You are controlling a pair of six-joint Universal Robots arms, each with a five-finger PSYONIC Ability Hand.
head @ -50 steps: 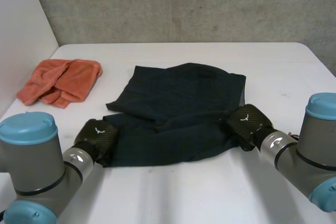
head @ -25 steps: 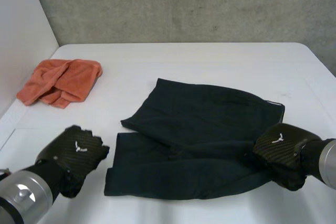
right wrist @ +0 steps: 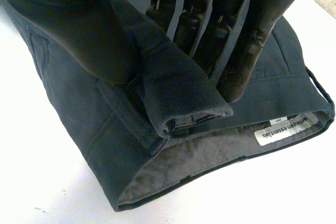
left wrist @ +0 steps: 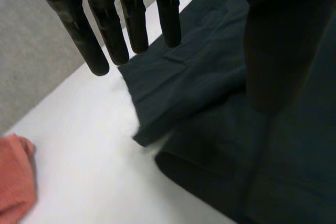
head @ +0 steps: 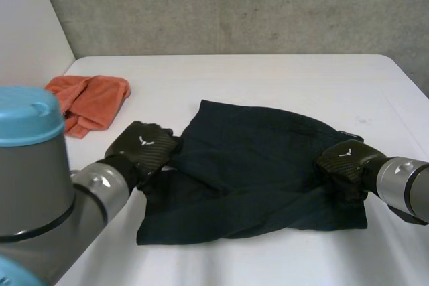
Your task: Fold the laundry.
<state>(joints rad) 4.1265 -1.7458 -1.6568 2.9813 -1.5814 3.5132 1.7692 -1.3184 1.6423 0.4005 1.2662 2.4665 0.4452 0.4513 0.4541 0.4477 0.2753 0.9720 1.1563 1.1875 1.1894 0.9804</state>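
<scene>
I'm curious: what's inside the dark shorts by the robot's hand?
The dark shorts show grey lining and a white label. Deeper in, the right hand's pinched fold hides it.

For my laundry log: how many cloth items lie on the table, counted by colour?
Dark: 1, the shorts
Orange: 1, the towel
Total: 2

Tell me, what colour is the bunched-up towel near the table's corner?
The towel is orange. The head view shows it best.
</scene>
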